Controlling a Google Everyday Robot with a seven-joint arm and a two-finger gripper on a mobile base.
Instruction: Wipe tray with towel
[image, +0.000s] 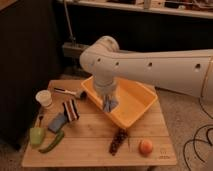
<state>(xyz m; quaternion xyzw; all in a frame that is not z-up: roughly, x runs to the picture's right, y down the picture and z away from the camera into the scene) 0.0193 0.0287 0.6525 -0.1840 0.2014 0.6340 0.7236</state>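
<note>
The tray is a large yellow-orange plastic tub with sloping walls and a flat rim. It sits upright on the wooden table, turned at an angle so one corner points toward the front edge. The towel is a small blue-grey cloth, lying flat on the table to the left of the tray. The gripper is above the tray, shut and empty.

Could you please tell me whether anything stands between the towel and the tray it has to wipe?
Only the striped object beside the towel does. The gripper, shut and empty, is over the near left wall of the tray, and the towel lies on the table, well left of that wall.
</note>
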